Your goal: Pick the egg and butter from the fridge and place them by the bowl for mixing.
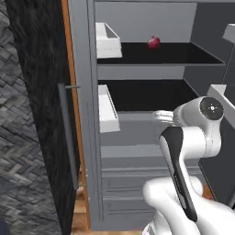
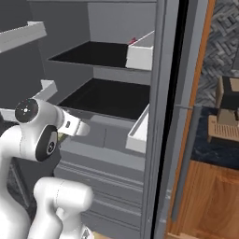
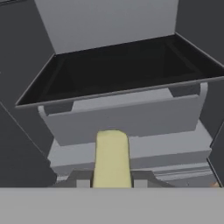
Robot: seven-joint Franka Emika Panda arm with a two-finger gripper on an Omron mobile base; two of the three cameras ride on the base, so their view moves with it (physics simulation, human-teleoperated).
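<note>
pale yellow butter [image 3: 112, 157], a smooth stick with a rounded end, points toward the grey drawers [image 3: 127, 120] under a black shelf [image 3: 118, 70] in the open fridge [image 1: 87, 114]. a dark red round item [image 1: 153, 42] sits on the upper shelf. the gripper [image 3: 112, 181] is clamped on the butter.

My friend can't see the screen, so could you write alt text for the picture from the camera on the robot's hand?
A pale yellow stick of butter is clamped between the robot's gripper fingers, pointing into an open grey fridge. Beyond it are a black shelf and a grey drawer below that shelf.
</note>
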